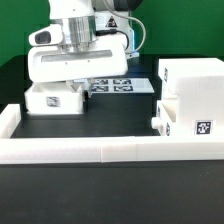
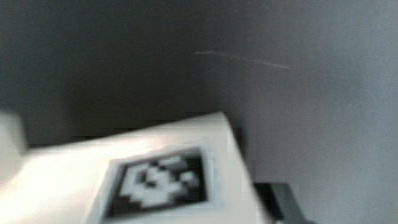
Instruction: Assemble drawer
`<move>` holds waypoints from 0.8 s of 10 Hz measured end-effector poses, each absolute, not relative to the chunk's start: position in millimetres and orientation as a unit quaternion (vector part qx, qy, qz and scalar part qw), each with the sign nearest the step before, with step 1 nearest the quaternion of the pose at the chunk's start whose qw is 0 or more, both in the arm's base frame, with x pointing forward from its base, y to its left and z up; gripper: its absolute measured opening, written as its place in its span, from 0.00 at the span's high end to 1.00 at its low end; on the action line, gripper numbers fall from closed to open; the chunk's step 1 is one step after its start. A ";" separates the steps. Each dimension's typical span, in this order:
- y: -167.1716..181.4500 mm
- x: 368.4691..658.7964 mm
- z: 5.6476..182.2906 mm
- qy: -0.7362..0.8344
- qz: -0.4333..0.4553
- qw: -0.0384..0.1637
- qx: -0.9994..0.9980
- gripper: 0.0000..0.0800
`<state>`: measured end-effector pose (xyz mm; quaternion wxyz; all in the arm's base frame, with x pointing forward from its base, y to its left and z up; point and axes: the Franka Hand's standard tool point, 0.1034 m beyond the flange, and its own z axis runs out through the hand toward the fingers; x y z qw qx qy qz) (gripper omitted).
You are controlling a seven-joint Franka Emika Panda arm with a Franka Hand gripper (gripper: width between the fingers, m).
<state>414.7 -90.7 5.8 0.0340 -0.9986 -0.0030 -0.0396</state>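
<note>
A small white open-top tray [image 1: 55,98] lies on the black table at the exterior view's left. My gripper [image 1: 72,80] is right over it, its fingers reaching down at the tray's right wall. In the wrist view the tray's tagged face [image 2: 160,180] is very close and tilted. One dark finger [image 2: 276,203] lies against its edge, and the other is hidden behind it. The gripper is closing on this tray. The tall white housing [image 1: 195,80] stands at the right. A second tray [image 1: 185,122] with a tag sits partly in its lower slot.
The marker board [image 1: 122,85] lies flat on the table between the gripper and the housing. A low white wall [image 1: 100,150] runs along the front and turns up the left side.
</note>
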 end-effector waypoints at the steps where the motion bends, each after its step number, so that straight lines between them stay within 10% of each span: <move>1: -90.8 415.8 6.8 -0.003 -0.041 0.034 -0.999 0.94; 8: -72.6 445.1 39.8 -0.090 -0.030 0.045 -0.994 0.94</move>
